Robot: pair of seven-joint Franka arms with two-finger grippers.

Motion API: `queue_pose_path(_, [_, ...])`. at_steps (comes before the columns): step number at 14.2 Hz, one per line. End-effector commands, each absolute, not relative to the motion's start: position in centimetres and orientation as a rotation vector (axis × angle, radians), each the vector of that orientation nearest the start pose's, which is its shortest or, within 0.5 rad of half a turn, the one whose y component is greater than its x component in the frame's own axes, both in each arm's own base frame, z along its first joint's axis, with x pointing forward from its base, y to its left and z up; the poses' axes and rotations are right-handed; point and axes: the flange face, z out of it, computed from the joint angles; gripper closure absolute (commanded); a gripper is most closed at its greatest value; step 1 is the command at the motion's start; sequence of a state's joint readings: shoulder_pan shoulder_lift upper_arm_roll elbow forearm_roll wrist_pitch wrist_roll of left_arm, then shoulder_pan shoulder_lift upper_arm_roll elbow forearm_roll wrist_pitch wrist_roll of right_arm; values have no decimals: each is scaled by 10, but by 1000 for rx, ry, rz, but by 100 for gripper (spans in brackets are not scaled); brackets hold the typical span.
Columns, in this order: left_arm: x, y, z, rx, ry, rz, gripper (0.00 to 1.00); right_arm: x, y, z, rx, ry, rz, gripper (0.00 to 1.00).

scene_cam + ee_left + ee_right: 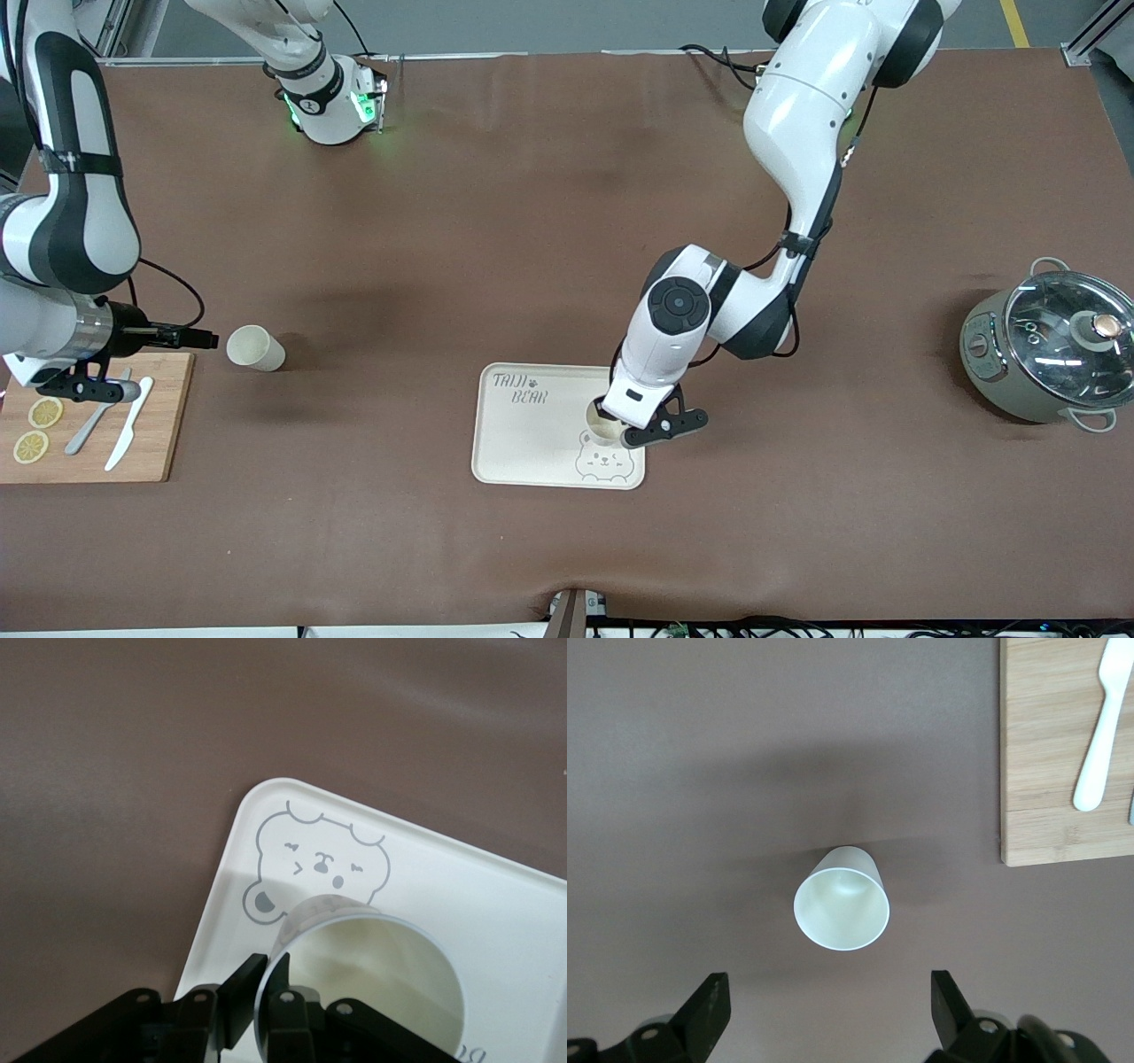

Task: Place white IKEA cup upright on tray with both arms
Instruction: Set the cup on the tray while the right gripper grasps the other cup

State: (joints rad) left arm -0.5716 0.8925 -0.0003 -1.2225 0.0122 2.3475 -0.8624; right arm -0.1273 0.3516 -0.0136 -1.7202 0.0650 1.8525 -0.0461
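Left gripper (pixel 653 429): pinched on rim of white cup (pixel 605 426), upright over tray (pixel 523 443), above bear face | right gripper (pixel 824 1014): spread wide, empty, over second cup (pixel 255 347) beside cutting board (pixel 159 425) | next: set down, release straight up, judged.

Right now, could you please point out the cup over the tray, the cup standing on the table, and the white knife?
Cup over tray (pixel 372 979): left wrist view, inner wall.
Cup on table (pixel 842 908): right wrist view, inside bottom.
White knife (pixel 129 434): front view, mid-length.
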Motion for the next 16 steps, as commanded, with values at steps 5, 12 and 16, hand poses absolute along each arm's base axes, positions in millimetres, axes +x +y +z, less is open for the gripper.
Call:
queue_pose_path(5, [651,-440,229,-3266,-453,-355,100,605,-87,342,-3046,200,315,0])
queue_pose_path(12, [646,-446,218,-3268,-437,-356,100,591,-91,312,-3050,214,304,0])
queue_pose_path(16, [644,-450,217,-3269,-425,-356,100,578,-95,293,-3051,230,297,0])
